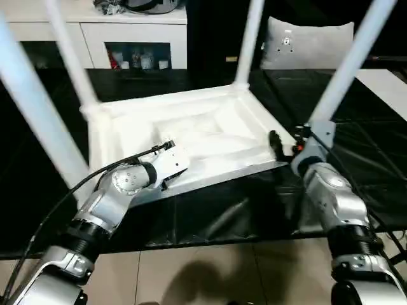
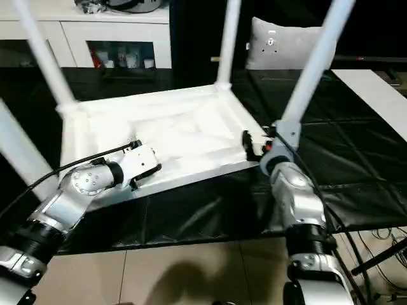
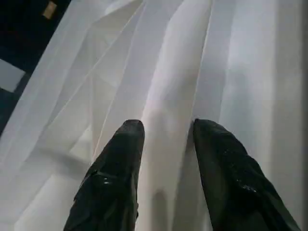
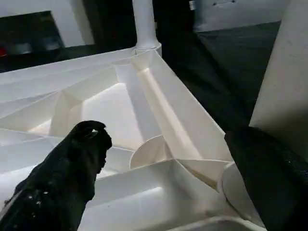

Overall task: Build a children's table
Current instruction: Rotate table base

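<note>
The white tabletop (image 1: 210,121) lies upside down on the black work table, ribbed underside up. Four white legs rise from its corner sockets: far left (image 1: 70,57), far right (image 1: 249,44), near right (image 1: 350,63), near left (image 1: 35,121). My left gripper (image 3: 168,126) reaches over the near left part of the underside, its black fingers (image 3: 127,144) pinched on a raised rib. My right gripper (image 4: 163,132) is open at the near right corner. One of its fingers (image 4: 82,154) hangs over the underside and the other is beside the leg's base (image 4: 284,82).
A white cabinet (image 1: 95,32) with glass doors stands at the back left, and a grey cushion (image 1: 305,41) at the back right. A white board (image 1: 388,89) lies at the far right. The black table's front edge (image 1: 210,244) meets tiled floor.
</note>
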